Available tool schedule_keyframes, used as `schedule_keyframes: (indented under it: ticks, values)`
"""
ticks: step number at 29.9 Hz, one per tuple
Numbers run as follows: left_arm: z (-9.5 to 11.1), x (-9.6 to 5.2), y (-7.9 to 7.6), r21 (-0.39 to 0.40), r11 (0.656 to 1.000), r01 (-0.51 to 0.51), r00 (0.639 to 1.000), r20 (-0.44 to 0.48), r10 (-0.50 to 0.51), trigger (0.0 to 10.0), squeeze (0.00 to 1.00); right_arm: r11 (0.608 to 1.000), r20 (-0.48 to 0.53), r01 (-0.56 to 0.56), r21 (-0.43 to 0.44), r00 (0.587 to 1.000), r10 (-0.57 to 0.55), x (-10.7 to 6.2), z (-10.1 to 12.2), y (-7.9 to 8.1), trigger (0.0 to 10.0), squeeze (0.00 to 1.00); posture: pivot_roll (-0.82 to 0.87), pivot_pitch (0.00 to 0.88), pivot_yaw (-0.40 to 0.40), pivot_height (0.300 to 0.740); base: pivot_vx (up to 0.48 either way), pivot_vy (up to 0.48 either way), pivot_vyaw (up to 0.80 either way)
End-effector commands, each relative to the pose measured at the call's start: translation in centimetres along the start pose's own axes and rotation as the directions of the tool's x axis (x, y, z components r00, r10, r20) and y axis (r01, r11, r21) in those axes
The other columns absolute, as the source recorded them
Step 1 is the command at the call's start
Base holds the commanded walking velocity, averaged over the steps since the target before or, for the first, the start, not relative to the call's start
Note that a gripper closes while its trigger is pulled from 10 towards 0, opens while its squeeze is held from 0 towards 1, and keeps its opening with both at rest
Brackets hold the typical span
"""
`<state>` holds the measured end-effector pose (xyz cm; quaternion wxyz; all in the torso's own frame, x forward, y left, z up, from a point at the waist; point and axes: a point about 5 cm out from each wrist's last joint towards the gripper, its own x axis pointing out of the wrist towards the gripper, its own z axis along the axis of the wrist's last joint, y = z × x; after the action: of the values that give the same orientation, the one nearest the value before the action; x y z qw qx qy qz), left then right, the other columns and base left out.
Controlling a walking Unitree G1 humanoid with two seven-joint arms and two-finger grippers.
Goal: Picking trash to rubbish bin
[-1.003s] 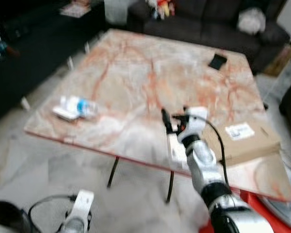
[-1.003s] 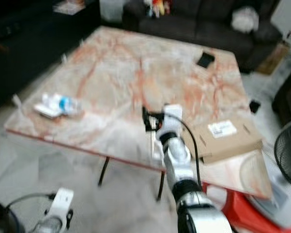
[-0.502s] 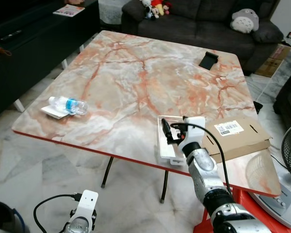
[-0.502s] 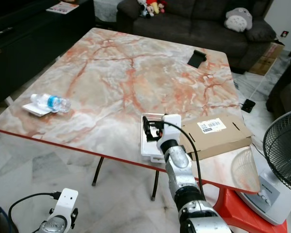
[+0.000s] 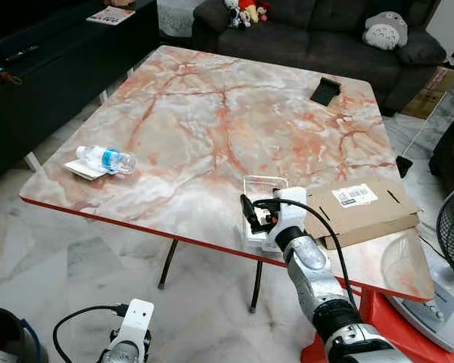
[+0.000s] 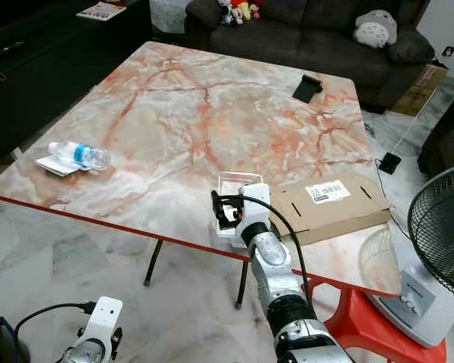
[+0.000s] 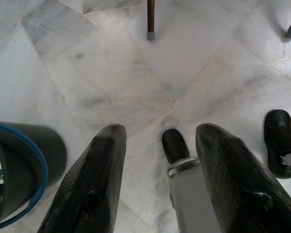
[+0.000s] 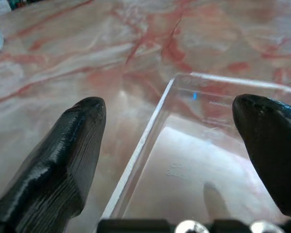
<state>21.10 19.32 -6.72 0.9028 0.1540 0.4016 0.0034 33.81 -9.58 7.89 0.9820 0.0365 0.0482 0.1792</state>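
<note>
The right claw (image 5: 251, 215) hangs low over the near edge of the marble table (image 5: 212, 121), its two black fingers (image 8: 68, 145) spread wide. Between them sits a clear plastic tray (image 5: 262, 198), lying flat near the table's front edge; one finger is off to the side of the tray's rim and the other is over its far side, neither of them pinching it as far as I can see. Just beside the tray, towards the robot's right, lies a flattened cardboard box (image 5: 363, 208) with a white label. Well apart, at the left edge of the table, a plastic water bottle (image 5: 106, 159) lies on its side on a piece of paper (image 5: 82, 171). A small black object (image 5: 325, 90) rests at the far side of the table.

The left claw (image 7: 160, 165) hangs down by the marble floor (image 7: 194, 73), its fingers apart and holding nothing. A black bin (image 7: 19, 165) with a blue-edged liner stands on the floor near it.
</note>
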Motion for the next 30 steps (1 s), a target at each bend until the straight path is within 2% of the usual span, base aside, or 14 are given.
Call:
schedule_keyframes:
  ticks: [1, 5, 14, 21, 30]
  values:
    - [-0.5, -0.1, -0.4, -0.001, 1.000, 0.008, 1.000, -0.019, -0.008, 10.0, 0.00, 1.000, -0.005, -0.010, -0.009, 1.000, 0.010, 0.1, 0.3, 0.2, 10.0, 0.00, 0.06, 0.094, -0.132, 0.740, 0.000, 0.000, 0.00]
    - [-0.5, -0.1, -0.5, 0.001, 1.000, 0.012, 1.000, -0.021, -0.012, 10.0, 0.00, 0.999, -0.046, -0.036, -0.026, 0.998, 0.035, 0.4, 0.4, 1.1, 10.0, 0.00, 0.06, 0.082, -0.136, 0.740, 0.000, 0.000, 0.00]
    - [-0.6, -0.2, -0.8, 0.003, 1.000, 0.021, 0.999, -0.025, -0.021, 10.0, 0.00, 0.996, -0.060, -0.080, -0.040, 0.995, 0.078, 0.9, 1.4, 2.6, 10.0, 0.00, 0.06, 0.072, -0.144, 0.740, 0.000, 0.000, 0.00]
    - [-0.7, -0.2, -1.1, 0.008, 1.000, 0.028, 0.999, -0.033, -0.028, 10.0, 0.00, 0.997, -0.163, -0.026, -0.076, 0.987, 0.014, 0.8, 0.4, 2.1, 10.0, 0.00, 0.06, 0.064, -0.152, 0.740, 0.000, 0.000, 0.00]
    - [-0.7, -0.2, -1.1, 0.007, 1.000, 0.026, 0.999, -0.038, -0.026, 10.0, 0.00, 0.997, -0.221, 0.005, -0.074, 0.975, -0.021, 0.7, -0.1, 1.8, 10.0, 0.00, 0.06, 0.081, -0.160, 0.740, 0.000, 0.000, 0.00]
